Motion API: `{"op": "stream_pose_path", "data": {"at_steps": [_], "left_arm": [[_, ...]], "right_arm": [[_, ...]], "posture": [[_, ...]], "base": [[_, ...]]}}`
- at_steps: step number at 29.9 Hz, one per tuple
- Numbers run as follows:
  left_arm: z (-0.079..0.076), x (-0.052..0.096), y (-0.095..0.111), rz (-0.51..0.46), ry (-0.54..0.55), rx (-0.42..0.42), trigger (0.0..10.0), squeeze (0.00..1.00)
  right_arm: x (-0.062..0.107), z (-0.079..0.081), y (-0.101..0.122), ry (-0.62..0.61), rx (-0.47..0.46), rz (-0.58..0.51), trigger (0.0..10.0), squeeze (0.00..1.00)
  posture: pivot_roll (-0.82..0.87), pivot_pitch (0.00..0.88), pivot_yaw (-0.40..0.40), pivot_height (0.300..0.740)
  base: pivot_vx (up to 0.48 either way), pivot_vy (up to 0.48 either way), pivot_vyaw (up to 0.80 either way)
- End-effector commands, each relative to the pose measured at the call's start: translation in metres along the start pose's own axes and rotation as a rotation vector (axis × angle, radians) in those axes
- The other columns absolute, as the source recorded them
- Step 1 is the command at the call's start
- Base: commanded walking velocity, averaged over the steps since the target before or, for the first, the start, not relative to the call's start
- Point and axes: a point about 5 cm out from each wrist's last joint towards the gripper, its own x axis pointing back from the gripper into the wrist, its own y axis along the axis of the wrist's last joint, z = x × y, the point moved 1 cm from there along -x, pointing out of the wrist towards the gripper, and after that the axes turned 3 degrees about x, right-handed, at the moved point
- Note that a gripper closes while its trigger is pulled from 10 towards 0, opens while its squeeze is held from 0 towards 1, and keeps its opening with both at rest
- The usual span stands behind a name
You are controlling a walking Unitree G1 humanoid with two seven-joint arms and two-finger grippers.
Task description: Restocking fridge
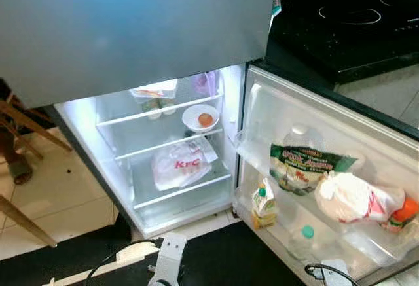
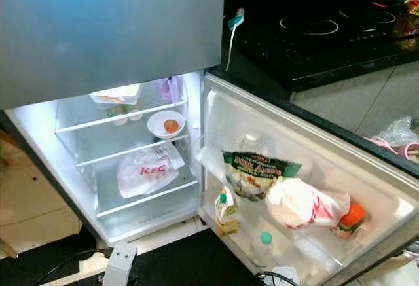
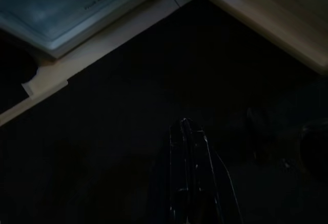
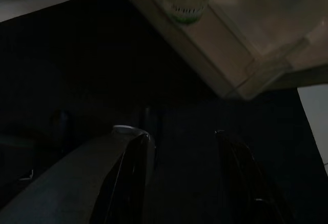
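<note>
Standing open on pale tiled floor (image 1: 59, 194), fridge (image 1: 163, 161) door (image 1: 340, 142) swings toward four o'clock; left jaws (image 3: 187, 131) clenched, right jaws (image 4: 184, 147) released.

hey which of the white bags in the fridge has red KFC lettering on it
The white bag lying on the lower shelf inside the fridge carries the red KFC print. The other white bag, in the door rack, shows red markings but no readable KFC.

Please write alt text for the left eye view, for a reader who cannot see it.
An open fridge shows lit shelves holding a KFC bag and a bowl with an orange ball in it. Its open door holds bottles and bags.
</note>
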Motion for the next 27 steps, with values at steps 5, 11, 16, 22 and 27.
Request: {"op": "stream_pose_path", "data": {"at_steps": [5, 11, 16, 22, 27], "left_arm": [[0.003, 0.002, -0.008, 0.044, 0.019, 0.017, 10.0, 0.00], [0.006, 0.002, -0.010, 0.061, 0.041, 0.013, 10.0, 0.00], [0.008, 0.002, -0.009, 0.061, 0.046, 0.021, 10.0, 0.00], [0.011, 0.003, -0.007, 0.054, 0.051, -0.009, 10.0, 0.00], [0.009, 0.002, -0.009, 0.080, 0.031, -0.051, 10.0, 0.00]], "right_arm": [[0.001, 0.001, -0.004, 0.002, 0.000, 0.013, 10.0, 0.00], [0.000, 0.002, -0.003, 0.003, 0.003, 0.007, 10.0, 0.00], [0.000, 0.000, 0.003, 0.005, 0.004, -0.009, 10.0, 0.00], [-0.001, 0.001, 0.008, 0.010, 0.009, -0.021, 10.0, 0.00], [-0.001, 0.001, 0.009, 0.008, 0.011, -0.024, 10.0, 0.00]], "posture": [[-0.09, 0.079, 0.035, 0.740], [-0.09, 0.082, 0.035, 0.740], [-0.10, 0.082, 0.031, 0.740], [-0.09, 0.084, 0.031, 0.740], [-0.10, 0.082, 0.033, 0.740]], "base": [[-0.312, 0.000, 0.00], [-0.101, 0.000, 0.00], [0.000, 0.000, 0.00], [0.000, 0.000, 0.00], [0.000, 0.000, 0.00]]}}
